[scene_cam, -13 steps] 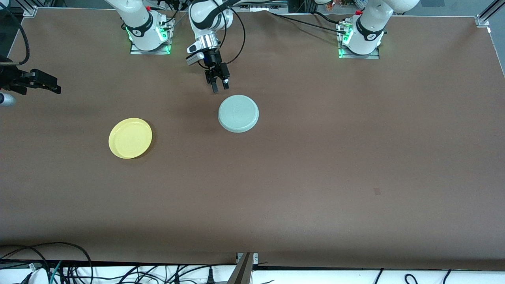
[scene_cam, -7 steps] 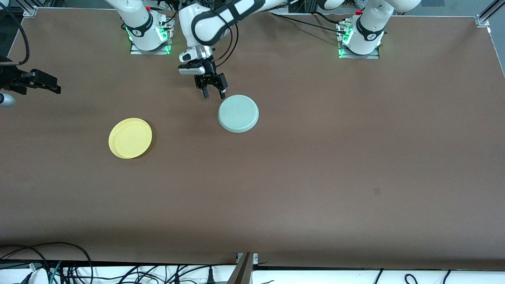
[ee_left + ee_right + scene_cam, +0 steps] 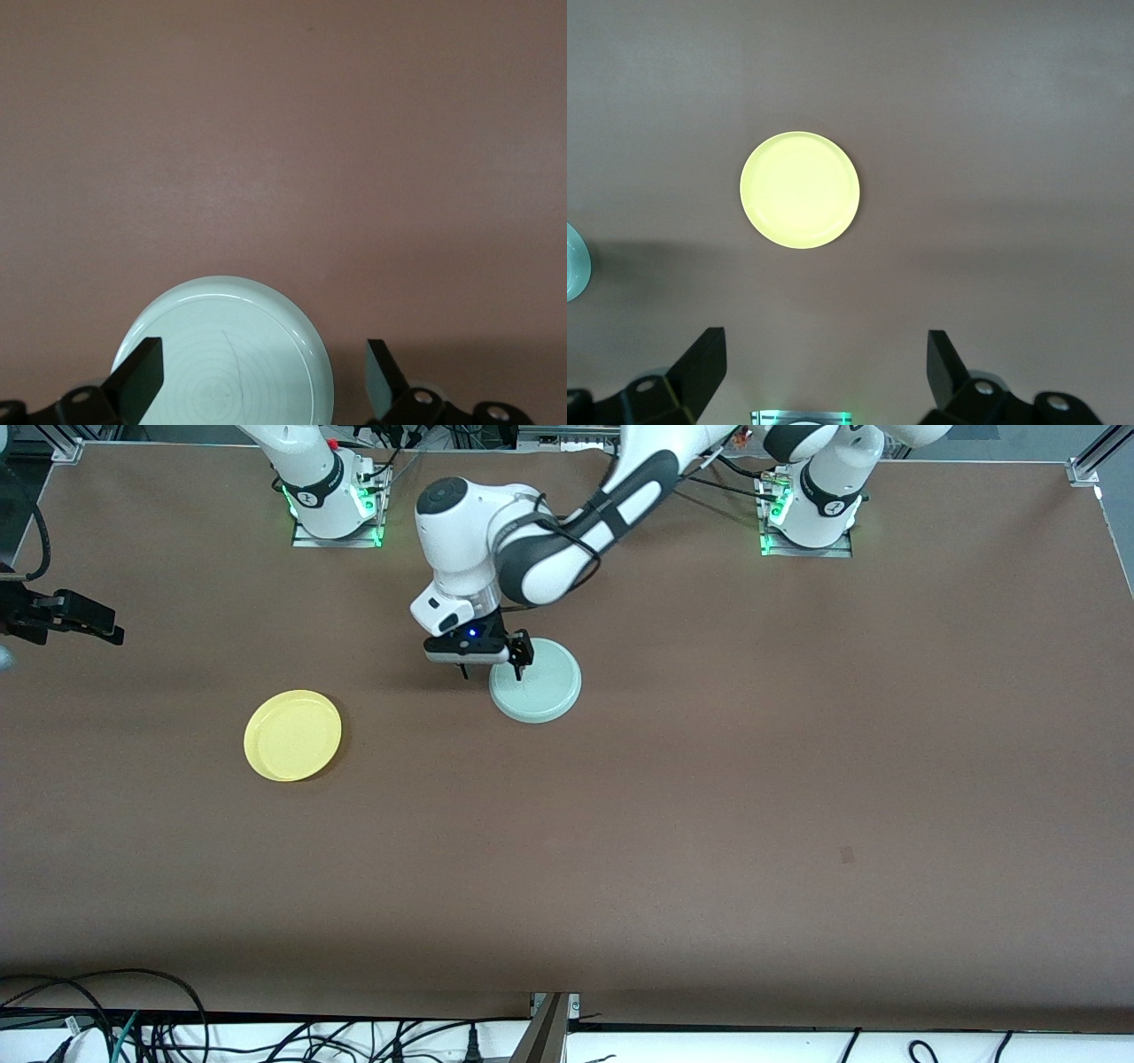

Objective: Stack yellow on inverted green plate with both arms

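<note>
Now, the scene line by line:

Left gripper [image 3: 493, 665]: well above the edge of the green plate, upper middle of the front picture; its arm comes from the base at the upper right. Fingers [image 3: 142, 376] stand wide apart and hold nothing; in the left wrist picture the plate rim lies between them.

Green plate [image 3: 536, 680]: upside down on the table [image 3: 709, 797], pale mint, with faint rings on its bottom [image 3: 221, 354]. It lies upper middle of the front picture.

Yellow plate [image 3: 292, 735]: right way up, at the middle left of the front picture, well apart from the green plate, nearer to the front camera and toward the right arm's end. It shows also in the middle of the right wrist picture [image 3: 800, 189].

Right gripper [image 3: 824, 372]: high over the table near its own base, waiting; fingers spread wide, nothing between them.
</note>
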`<act>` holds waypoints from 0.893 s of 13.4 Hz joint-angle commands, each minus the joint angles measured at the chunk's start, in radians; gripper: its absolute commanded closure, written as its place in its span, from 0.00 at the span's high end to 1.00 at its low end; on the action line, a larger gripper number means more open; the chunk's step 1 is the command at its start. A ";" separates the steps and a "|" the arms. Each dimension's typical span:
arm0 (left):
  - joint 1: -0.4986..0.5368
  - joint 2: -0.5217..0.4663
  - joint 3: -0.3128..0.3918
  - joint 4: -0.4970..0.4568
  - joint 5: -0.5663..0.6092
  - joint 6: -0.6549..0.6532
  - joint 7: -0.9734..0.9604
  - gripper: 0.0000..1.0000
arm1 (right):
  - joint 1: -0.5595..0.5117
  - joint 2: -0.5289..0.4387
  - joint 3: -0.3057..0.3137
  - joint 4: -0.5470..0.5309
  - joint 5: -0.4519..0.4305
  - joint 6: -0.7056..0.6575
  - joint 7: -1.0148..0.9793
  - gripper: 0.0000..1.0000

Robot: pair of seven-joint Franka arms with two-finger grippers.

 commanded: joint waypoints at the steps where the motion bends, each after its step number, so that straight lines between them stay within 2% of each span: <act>1: 0.153 -0.076 -0.087 -0.020 -0.105 -0.007 0.084 1.00 | -0.004 0.070 0.003 0.000 -0.004 -0.001 -0.027 1.00; 4: 0.349 -0.163 -0.179 -0.035 -0.163 -0.070 0.205 1.00 | -0.004 0.087 0.003 -0.092 0.005 0.106 -0.036 1.00; 6: 0.478 -0.208 -0.244 -0.026 -0.163 -0.202 0.313 1.00 | -0.006 0.085 0.002 -0.230 0.008 0.294 -0.030 1.00; 8: 0.607 -0.249 -0.290 -0.025 -0.214 -0.297 0.423 1.00 | -0.007 0.090 -0.009 -0.397 0.011 0.524 -0.023 1.00; 9: 0.665 -0.263 -0.302 -0.023 -0.262 -0.332 0.484 1.00 | -0.007 0.119 -0.009 -0.436 0.011 0.596 -0.023 1.00; 12: 0.803 -0.337 -0.304 -0.020 -0.404 -0.459 0.612 1.00 | -0.012 0.278 -0.009 -0.442 0.011 0.713 -0.038 1.00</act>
